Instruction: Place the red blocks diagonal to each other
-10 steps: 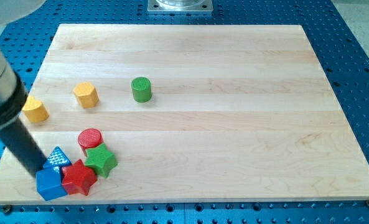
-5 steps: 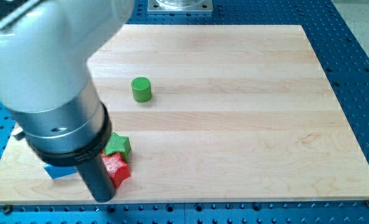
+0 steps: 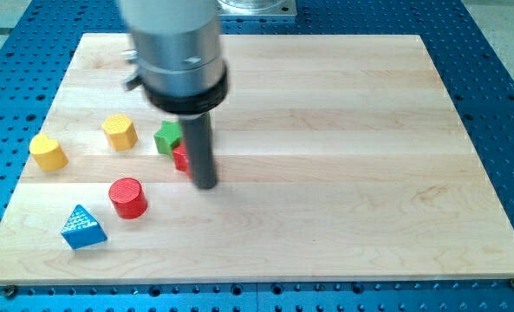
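Camera view, centre-left: my tip (image 3: 204, 184) rests against a partly hidden red block (image 3: 180, 158); the red cylinder (image 3: 128, 197) stands upright, lower left.

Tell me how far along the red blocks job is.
Mostly done, it seems: the red cylinder sits alone, and the other red block, partly hidden behind my tip, lies up and to its right, roughly diagonal. That block touches the green block; only backing off seems left.

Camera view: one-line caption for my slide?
My tip beside a half-hidden red block, up-right of the red cylinder.
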Tool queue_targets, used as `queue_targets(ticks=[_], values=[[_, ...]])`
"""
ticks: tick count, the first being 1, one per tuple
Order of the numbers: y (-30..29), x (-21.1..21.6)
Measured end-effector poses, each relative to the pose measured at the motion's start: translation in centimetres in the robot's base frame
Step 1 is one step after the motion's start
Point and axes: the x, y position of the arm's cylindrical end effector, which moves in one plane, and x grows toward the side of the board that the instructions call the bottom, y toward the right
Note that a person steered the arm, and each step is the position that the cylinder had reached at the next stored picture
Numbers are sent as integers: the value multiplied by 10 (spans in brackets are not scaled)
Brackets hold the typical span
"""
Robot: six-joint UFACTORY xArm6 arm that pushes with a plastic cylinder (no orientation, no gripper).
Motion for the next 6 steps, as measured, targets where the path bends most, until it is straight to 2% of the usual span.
queue_targets(ticks=[1, 2, 3, 4, 5, 6], values=[[2, -22], [-13, -26], [-9, -66], [-40, -44], [-44, 3], [-43, -10]])
